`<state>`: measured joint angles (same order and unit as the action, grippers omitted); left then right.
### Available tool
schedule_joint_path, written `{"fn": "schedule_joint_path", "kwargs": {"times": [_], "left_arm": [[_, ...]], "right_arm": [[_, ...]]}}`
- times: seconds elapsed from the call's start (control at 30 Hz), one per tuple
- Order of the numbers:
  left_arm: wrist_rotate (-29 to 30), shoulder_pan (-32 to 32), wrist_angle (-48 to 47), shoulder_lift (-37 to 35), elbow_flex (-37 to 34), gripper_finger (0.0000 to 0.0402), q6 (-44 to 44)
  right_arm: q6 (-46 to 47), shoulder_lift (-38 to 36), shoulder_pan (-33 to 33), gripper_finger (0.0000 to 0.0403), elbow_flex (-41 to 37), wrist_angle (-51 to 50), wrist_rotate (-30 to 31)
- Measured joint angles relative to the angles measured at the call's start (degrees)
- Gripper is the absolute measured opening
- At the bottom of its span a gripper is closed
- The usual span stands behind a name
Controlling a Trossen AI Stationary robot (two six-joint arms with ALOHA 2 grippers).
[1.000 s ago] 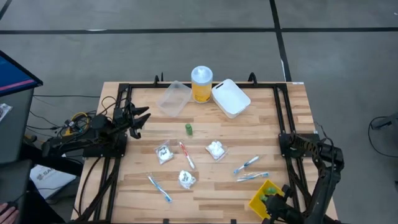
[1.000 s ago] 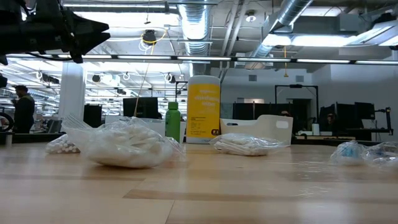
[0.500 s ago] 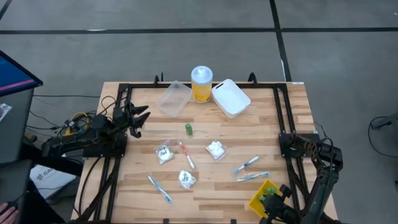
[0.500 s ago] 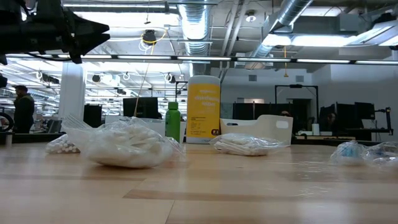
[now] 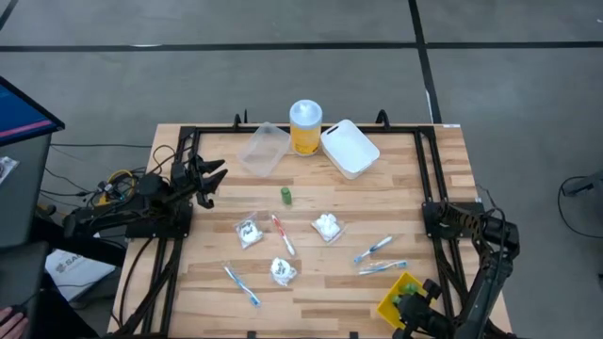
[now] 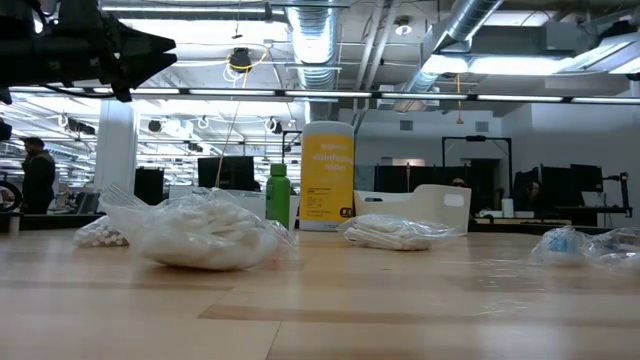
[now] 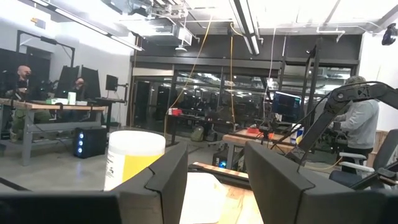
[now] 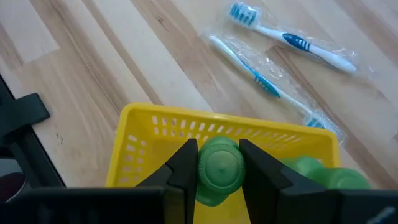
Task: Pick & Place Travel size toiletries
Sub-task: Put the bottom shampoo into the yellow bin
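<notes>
On pale wooden table (image 5: 424, 202), right pincer (image 8: 219, 163) clamping green bottle (image 8: 219, 169), left pincer (image 5: 213, 181) parted, bright workshop behind.

Taking the upright green bottle (image 5: 285, 195) as landmark: bare surface (image 5: 396, 188) lies open on both sides of it, towards the left hand (image 5: 213, 181) and towards the right rail. Beyond it, the clear tub (image 5: 263, 149), the yellow jar (image 5: 305, 127) and the white tub (image 5: 350, 148) stand in a close row that blocks the far edge. On the near side of it, three clear packets (image 5: 327, 226) and the red-white toothbrush (image 5: 283, 234) crowd the middle, with narrow lanes between them. Farther right of the bottle, two blue toothbrushes (image 5: 374, 250) lie just before the yellow basket (image 5: 396, 299), whose opening is taken up by the right hand (image 8: 219, 165), clamped on a green bottle cap (image 8: 220, 167).
</notes>
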<state>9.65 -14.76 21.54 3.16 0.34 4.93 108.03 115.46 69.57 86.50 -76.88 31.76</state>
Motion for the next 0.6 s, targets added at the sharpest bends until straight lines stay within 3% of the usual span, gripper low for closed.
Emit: {"fn": "schedule_joint_path", "kwargs": {"times": [0.17,0.6], "left_arm": [[0.00,0.00,0.12,0.00,0.01,0.0154,0.00],[-0.02,0.00,0.68,0.00,0.02,0.0154,0.00]], "right_arm": [[0.04,0.00,-0.12,0.0085,0.02,-0.61,-0.25],[0.02,0.05,-0.38,0.0206,0.38,-1.08,-0.82]]}}
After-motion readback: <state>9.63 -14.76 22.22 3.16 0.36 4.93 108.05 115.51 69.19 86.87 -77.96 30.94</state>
